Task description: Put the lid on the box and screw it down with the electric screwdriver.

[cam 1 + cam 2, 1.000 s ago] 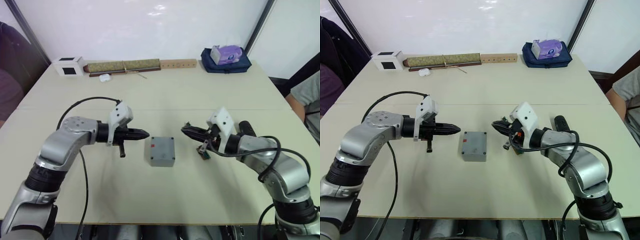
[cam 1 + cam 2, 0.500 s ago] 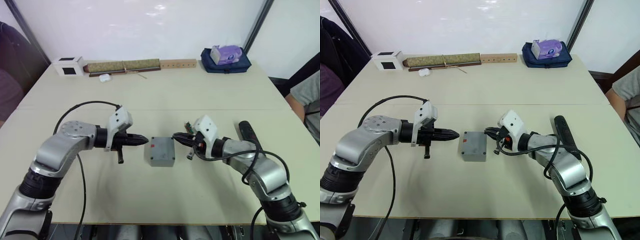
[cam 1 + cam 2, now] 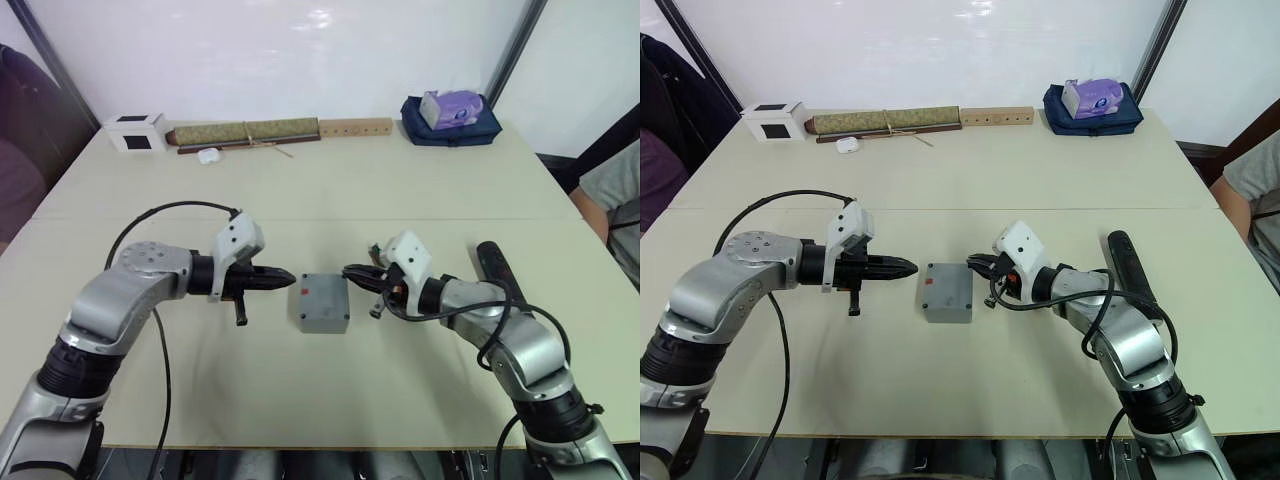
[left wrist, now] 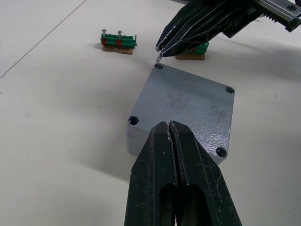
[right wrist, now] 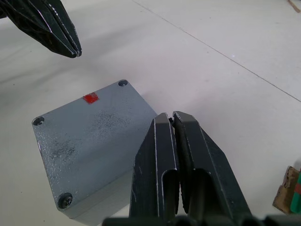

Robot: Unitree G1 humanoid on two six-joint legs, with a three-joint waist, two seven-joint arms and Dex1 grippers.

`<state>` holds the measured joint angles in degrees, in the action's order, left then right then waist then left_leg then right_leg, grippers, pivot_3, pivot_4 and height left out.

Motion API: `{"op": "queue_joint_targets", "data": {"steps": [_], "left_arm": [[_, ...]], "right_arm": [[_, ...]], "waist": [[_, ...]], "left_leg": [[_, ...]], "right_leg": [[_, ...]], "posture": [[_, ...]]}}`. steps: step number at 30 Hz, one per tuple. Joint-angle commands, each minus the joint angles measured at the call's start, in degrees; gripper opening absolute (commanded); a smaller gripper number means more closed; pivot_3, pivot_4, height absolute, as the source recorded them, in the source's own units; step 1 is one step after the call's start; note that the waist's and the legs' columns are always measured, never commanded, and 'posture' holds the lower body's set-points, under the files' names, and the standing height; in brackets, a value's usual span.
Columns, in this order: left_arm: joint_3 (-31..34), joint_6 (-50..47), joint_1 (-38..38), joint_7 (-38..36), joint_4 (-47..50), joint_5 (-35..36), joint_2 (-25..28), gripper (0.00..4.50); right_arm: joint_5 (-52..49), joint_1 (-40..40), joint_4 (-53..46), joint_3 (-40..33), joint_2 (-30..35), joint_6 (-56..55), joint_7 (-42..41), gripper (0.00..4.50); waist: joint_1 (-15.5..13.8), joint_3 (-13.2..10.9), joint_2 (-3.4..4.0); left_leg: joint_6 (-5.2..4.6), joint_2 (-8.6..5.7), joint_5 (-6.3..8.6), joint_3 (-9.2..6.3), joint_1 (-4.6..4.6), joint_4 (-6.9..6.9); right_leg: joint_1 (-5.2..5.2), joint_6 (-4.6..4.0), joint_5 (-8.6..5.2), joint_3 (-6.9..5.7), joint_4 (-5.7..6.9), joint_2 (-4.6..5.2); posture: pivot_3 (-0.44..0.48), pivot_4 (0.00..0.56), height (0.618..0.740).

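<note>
- Left eye view: grey box (image 3: 324,303) sitting mid-table with lid (image 4: 190,106) already on top, small red mark (image 5: 91,98) near one lid corner.
- Left gripper (image 3: 288,277) level with box, just beside its left side, tips aimed at it, not touching; fingers pressed together, nothing between them.
- Left wrist view: closed black fingers (image 4: 175,155) pointing over near edge of lid; four screw holes at lid corners, far corner right under the other gripper's tip.
- Right gripper (image 3: 350,273) just beside box's right far corner, tips at lid-corner height; clenched around a small screw (image 4: 159,57) poking out at the tip, just above the corner hole.
- Right wrist view: right fingers (image 5: 162,155) nearly shut, thin dark gap between, box lying ahead and to one side; screw head seen in nearest lid corner (image 5: 66,200).
- Electric screwdriver (image 3: 1124,268) lying flat on table beside right forearm, well apart from box, held by neither gripper.
- Two small green terminal blocks (image 4: 118,41) on table beyond box, one partly hidden behind right gripper.
- Far edge of table: white cube with black face (image 3: 137,132), rolled mat (image 3: 247,131), wooden strip (image 3: 357,127), dark blue bag (image 3: 452,125) with purple tissue pack (image 3: 452,105) on it.
- Person's sleeve (image 3: 608,190) at right table edge.
</note>
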<state>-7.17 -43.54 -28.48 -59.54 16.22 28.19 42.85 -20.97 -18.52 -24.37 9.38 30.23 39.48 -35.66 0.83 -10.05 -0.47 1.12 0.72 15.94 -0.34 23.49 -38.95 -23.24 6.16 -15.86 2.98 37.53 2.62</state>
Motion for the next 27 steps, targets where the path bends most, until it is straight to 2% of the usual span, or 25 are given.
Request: {"op": "queue_joint_targets", "data": {"steps": [1, 24, 26, 27], "left_arm": [[1.3, 0.4, 0.0, 0.3, 1.5, 0.5, 0.4, 0.00], [0.9, 1.4, 0.0, 1.0, 1.5, -0.1, -0.1, 0.00], [1.1, 1.1, -0.1, 1.0, 1.7, 0.3, -0.2, 0.00], [1.2, 1.0, -0.2, 1.0, 1.7, 0.5, -0.3, 0.00]], "right_arm": [[0.1, -0.5, -0.8, -0.3, -0.2, -0.7, -0.4, 0.07], [1.9, 1.0, 2.5, 0.7, -0.7, -2.0, -0.1, 0.07], [1.9, 0.9, 2.4, 0.3, -0.7, -1.8, 0.0, 0.58], [2.0, 0.9, 2.4, 0.2, -0.6, -1.7, 0.0, 0.69]], "waist": [[0.0, 0.0, 0.00], [0.0, 0.0, 0.00], [0.0, 0.0, 0.00], [0.0, 0.0, 0.00]], "left_leg": [[0.00, 0.00, 0.00, 0.00, 0.00, 0.00], [0.00, 0.00, 0.00, 0.00, 0.00, 0.00], [0.00, 0.00, 0.00, 0.00, 0.00, 0.00], [0.00, 0.00, 0.00, 0.00, 0.00, 0.00]], "right_leg": [[0.00, 0.00, 0.00, 0.00, 0.00, 0.00], [0.00, 0.00, 0.00, 0.00, 0.00, 0.00], [0.00, 0.00, 0.00, 0.00, 0.00, 0.01], [0.00, 0.00, 0.00, 0.00, 0.00, 0.01]], "posture": [[0.000, 0.150, 0.740], [0.000, 0.150, 0.740], [0.000, 0.150, 0.740], [0.000, 0.150, 0.740]]}}
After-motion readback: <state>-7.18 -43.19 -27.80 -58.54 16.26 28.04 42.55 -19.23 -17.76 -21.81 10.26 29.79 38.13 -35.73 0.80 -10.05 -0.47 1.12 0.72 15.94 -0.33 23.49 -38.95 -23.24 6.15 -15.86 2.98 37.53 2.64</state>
